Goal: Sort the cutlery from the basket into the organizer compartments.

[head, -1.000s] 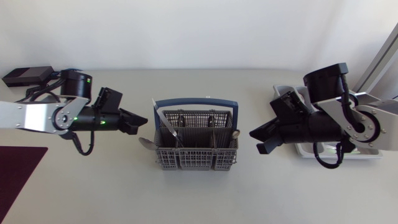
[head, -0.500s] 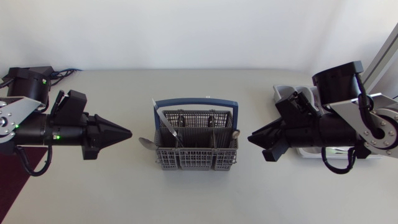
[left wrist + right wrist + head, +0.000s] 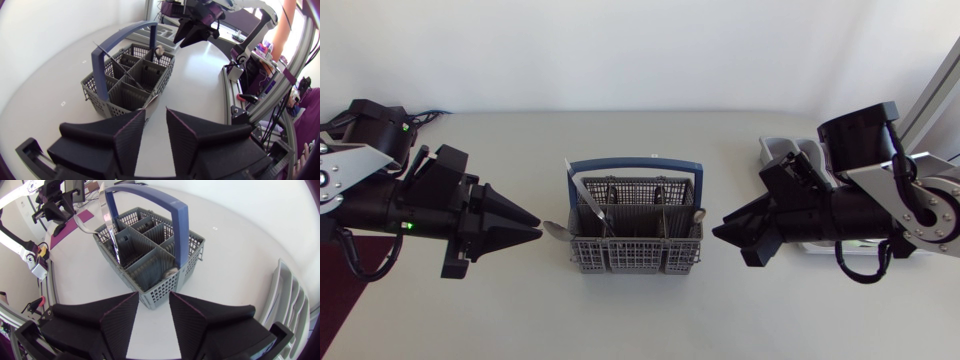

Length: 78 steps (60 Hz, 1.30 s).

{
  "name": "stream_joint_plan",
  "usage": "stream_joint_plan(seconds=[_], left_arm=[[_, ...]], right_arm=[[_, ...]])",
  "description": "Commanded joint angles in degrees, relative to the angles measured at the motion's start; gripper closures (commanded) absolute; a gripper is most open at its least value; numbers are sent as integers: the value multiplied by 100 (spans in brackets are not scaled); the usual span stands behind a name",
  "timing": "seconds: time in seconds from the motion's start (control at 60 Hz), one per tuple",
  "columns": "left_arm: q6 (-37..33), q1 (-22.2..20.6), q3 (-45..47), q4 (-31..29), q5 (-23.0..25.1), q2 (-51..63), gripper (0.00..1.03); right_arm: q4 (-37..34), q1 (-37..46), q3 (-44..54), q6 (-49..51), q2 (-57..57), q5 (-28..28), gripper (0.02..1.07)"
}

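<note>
1. Matte black left gripper (image 3: 536,226) is hovering parted, empty, beside the blue-handled grey mesh basket (image 3: 620,255)
2. Basket is holding the steel cutlery (image 3: 582,198); picking seems pending
3. Matte black right gripper (image 3: 720,232) is hovering parted, empty; next, descending onto one piece
4. Grey organizer tray (image 3: 778,148) is lying beneath the right arm

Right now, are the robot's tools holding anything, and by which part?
Nothing is held. The left tool and the right tool are both open and empty, each short of the basket.

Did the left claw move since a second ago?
Yes. The left gripper has drawn slightly back from the grey cutlery basket and shifted toward the near edge of the table.
</note>
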<state>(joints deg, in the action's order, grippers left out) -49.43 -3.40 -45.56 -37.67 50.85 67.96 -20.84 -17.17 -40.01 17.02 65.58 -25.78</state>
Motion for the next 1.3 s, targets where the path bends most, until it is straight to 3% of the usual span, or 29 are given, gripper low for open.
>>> stream_joint_plan(seconds=[0.0,0.3,0.533,0.767,1.0,1.283], left_arm=[[-418,-126,-102,-56,101,50,69],[-1227,-293,-181,-30,4,200,69],[-1561,-363,-577,-83,-400,613,69],[-2071,-337,-1051,-592,-647,841,69],[-2624,-557,-1174,-1102,-981,1079,69],[-2783,-970,-1271,-1102,-1200,1184,69]], right_arm=[[-34,-41,160,83,42,-76,58],[10,-76,169,109,165,-103,58],[89,-146,169,109,280,-138,58],[107,-146,186,153,324,-147,58],[142,-138,186,206,412,-173,57],[247,-120,257,206,499,-191,57]])
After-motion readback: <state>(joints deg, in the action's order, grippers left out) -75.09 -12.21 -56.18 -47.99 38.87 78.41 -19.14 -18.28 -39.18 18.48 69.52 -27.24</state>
